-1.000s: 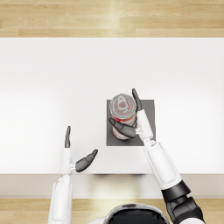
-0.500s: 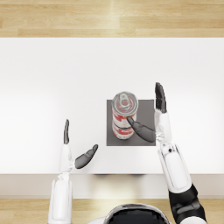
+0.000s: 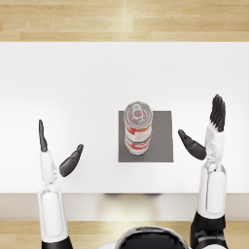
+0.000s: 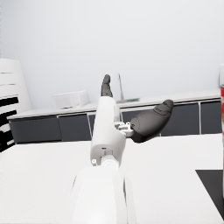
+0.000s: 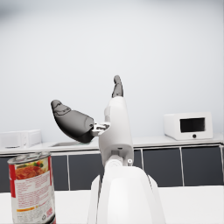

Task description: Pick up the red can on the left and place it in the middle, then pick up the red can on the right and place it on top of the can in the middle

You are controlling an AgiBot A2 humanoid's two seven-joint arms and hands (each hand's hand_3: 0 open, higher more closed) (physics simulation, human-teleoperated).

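Standing stacked on the grey mat (image 3: 163, 138), two red cans (image 3: 138, 127) sit between both empty, spread hands (image 3: 200, 136).

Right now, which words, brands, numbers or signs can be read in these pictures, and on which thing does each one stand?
None can be read.
Top red can: its label shows a food picture and small print, too blurred to read.
Microwave: no legible marking.
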